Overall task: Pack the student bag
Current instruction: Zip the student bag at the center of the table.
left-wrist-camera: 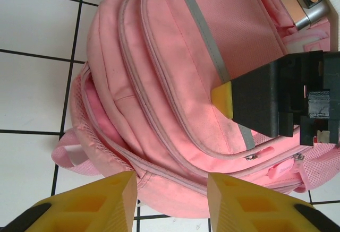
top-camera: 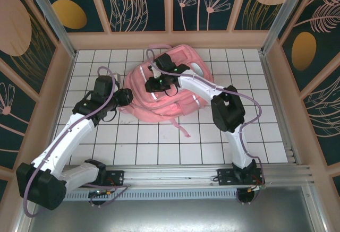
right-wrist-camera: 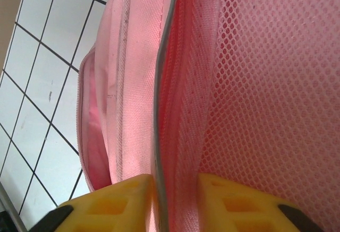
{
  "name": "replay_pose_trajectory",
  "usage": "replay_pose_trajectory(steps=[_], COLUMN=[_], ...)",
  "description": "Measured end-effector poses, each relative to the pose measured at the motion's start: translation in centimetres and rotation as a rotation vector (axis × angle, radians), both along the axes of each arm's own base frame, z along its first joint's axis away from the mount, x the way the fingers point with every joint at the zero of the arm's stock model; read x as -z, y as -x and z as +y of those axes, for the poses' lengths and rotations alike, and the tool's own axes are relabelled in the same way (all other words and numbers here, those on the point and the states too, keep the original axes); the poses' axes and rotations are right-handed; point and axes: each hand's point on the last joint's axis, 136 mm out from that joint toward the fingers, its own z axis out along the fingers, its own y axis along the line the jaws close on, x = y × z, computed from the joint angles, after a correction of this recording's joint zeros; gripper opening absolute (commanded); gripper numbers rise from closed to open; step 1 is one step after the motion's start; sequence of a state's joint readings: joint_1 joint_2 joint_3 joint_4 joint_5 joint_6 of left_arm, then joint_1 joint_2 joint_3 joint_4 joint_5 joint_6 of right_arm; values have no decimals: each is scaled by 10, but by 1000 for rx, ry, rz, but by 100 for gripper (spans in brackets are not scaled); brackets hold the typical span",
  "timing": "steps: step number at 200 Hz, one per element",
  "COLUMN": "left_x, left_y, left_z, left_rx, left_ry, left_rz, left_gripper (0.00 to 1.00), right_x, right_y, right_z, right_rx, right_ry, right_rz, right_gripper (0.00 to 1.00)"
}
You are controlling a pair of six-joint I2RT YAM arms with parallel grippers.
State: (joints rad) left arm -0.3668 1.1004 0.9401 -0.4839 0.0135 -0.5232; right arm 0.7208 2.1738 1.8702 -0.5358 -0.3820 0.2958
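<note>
Left pincer (left-wrist-camera: 170, 205) is held apart, empty, at the bag's (left-wrist-camera: 159, 83) edge. Right pincer (right-wrist-camera: 175, 203) is set narrowly apart astride a seam (right-wrist-camera: 158, 110) of the bag; whether it is clamped cannot be told. The bag is laid on the bench (top-camera: 159, 142).

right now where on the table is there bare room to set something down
Bare tiles lie in front of the bag, between the left arm and right arm, and right of the right arm. The far left corner is free. Crowded around the bag, where both arms meet.
</note>
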Motion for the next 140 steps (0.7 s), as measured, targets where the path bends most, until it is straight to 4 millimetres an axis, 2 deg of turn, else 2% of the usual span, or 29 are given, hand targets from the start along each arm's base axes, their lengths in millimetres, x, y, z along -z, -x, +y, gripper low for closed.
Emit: replay_pose_trajectory(steps=[22, 36, 85, 140], left_x=[0, 0, 0, 0], left_y=[0, 0, 0, 0], left_z=[0, 0, 0, 0], left_rx=[0, 0, 5, 5], left_ry=[0, 0, -5, -5], left_rz=[0, 0, -2, -2], left_gripper=[41, 41, 41, 41], right_x=[-7, -12, -28, -30], right_y=[-4, -8, -14, -10], right_z=[1, 2, 3, 5], right_rx=[2, 5, 15, 3], right_ry=[-11, -24, -60, -83], right_rz=[-14, -29, -62, -36], right_gripper=[44, 44, 32, 29])
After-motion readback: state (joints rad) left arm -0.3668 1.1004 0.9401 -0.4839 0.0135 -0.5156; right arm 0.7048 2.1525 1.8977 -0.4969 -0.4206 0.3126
